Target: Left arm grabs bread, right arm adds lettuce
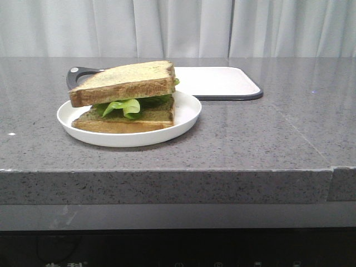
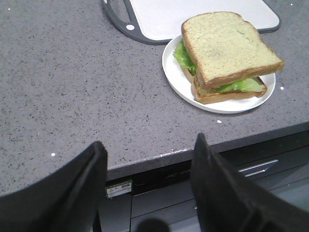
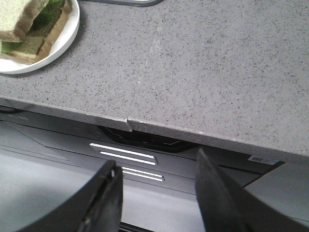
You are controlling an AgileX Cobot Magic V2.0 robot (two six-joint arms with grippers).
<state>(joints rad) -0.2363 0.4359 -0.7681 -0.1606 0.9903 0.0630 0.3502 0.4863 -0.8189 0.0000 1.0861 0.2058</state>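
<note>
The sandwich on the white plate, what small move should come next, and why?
Probably none beyond keeping both arms back. The bread already sits on the lettuce over a lower slice on the plate. The left pincer and right pincer are open, empty, off the counter's edge.

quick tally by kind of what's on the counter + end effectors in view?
Bread slices: 2, top bread and bottom slice
Lettuce: 1
White plate: 1
Cutting board: 1
End effectors: 2, left end effector and right end effector, both open and empty
Total: 7
</note>
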